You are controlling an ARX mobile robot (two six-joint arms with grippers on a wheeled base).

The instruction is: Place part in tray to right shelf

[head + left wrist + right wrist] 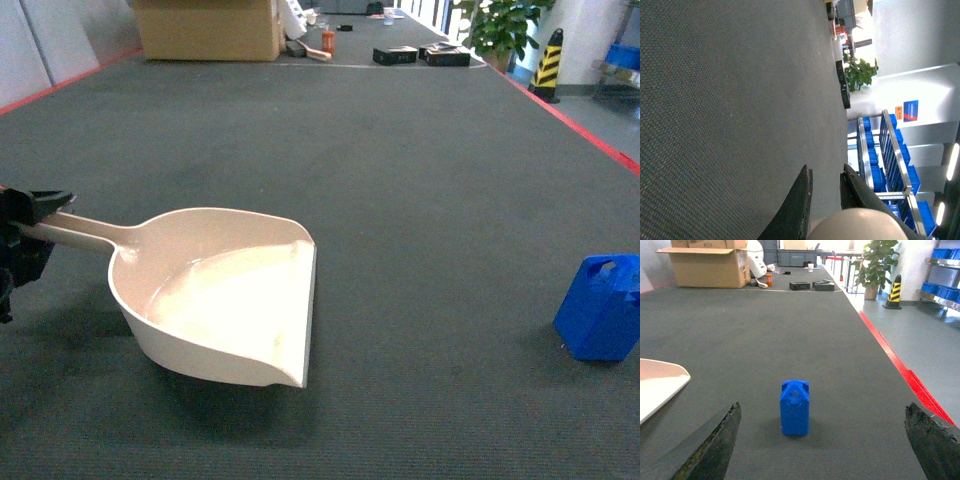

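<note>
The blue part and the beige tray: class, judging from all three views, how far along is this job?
Done: the left gripper is shut on the tray by its handle. In hand: the right gripper is open, lined up with the part, which stands on the dark mat, apart from the empty tray. Left: grasping the part, putting it in the tray, then carrying it to the shelf.

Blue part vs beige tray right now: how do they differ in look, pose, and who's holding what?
The part is a small bright-blue closed block; the tray is a far larger pale beige open scoop. The part stands upright and untouched, ahead of the open right gripper; the tray is held up at a tilt with its handle at the left gripper, which seems to clamp it. Only the part rests on the dark grey mat, well apart from the tray.
</note>
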